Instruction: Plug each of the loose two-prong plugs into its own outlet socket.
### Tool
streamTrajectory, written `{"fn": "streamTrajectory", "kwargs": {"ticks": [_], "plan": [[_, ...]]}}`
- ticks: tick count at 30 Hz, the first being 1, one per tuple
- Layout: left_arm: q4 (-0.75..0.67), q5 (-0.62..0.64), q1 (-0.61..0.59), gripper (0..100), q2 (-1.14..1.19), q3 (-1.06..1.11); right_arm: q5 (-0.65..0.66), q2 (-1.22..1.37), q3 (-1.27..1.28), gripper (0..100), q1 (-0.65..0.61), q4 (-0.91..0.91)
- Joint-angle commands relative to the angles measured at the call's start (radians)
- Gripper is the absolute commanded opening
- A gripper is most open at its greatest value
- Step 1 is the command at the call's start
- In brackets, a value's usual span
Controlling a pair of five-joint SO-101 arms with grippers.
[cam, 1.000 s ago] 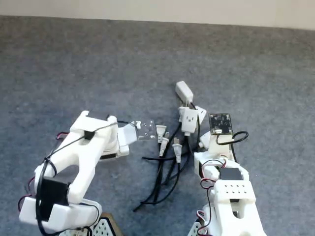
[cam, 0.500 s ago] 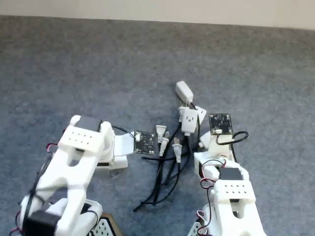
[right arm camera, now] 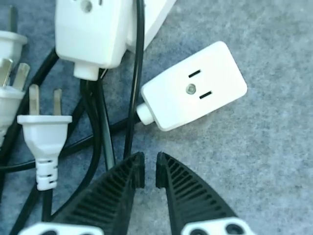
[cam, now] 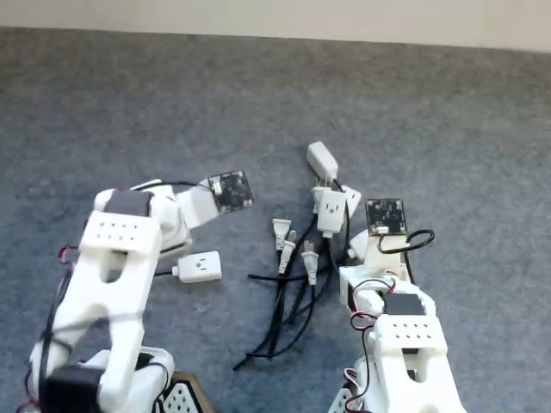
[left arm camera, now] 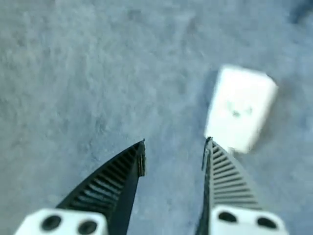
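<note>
Lying alone on the grey tabletop, well to one side of the black cord bundle, a white socket looks set apart so a plug can meet it free of tangles. The left pincer hangs just beside it, jaws apart and empty, drawing away after letting go of it. The loose plugs rest at the bundle's far end with the other sockets touching the cords, and there the right pincer hovers, all but together, holding nothing
</note>
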Motion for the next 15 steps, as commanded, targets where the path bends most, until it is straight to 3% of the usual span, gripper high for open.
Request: {"fn": "streamTrajectory", "kwargs": {"ticks": [1,10,15], "plan": [[-0.068,0.060,0.007,21,0.136,-0.039,-0.003,-0.001,-0.010,5.7,-0.007,-0.016],[-0.219,0.063,0.022,21,0.367,-0.044,-0.003,-0.001,-0.010,5.7,-0.007,-0.016],[-0.250,0.064,-0.004,21,0.440,-0.168,-0.003,-0.001,-0.010,5.7,-0.007,-0.016]]}}
